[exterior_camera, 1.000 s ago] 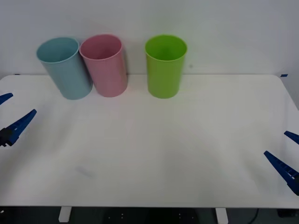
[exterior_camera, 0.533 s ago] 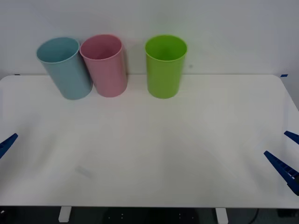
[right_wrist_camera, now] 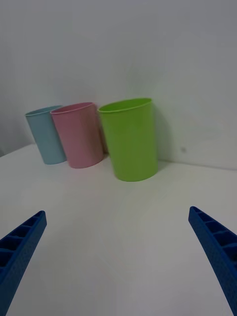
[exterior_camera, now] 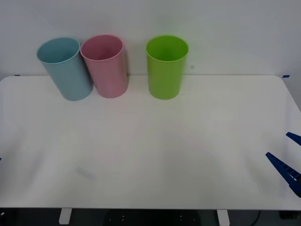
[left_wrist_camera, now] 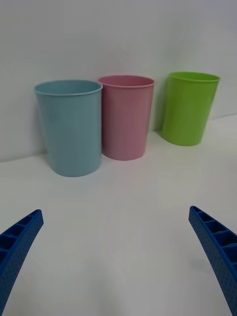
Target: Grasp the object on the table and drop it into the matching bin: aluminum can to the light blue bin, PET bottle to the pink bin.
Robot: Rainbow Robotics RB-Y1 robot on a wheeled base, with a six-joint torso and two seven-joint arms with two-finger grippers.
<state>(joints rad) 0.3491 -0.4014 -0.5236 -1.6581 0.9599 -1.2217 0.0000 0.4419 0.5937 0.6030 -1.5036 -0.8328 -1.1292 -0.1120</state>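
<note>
Right hand (exterior_camera: 288, 155): cut off by the front view's right edge, blue fingers alone in frame.
Left hand (left_wrist_camera: 116, 256): fingers (left_wrist_camera: 19, 242) cut by the wrist view's lower corners.
Bin interiors: bottoms of the light blue bin (exterior_camera: 66, 68), pink bin (exterior_camera: 105, 65) and lime green bin (exterior_camera: 166, 66) hidden behind their walls.
Counter (exterior_camera: 155, 150): near edge partly cut off.

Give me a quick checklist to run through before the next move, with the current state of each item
1. Left gripper open: ok.
2. Right gripper open, at the table's right edge: ok.
3. Pink bin upright, mouth unobstructed: ok.
4. Light blue bin upright beside it: ok.
5. Lime green bin standing apart, right of the pink one: ok.
6. Bottle or can located for grasping: no, none in view.
</note>
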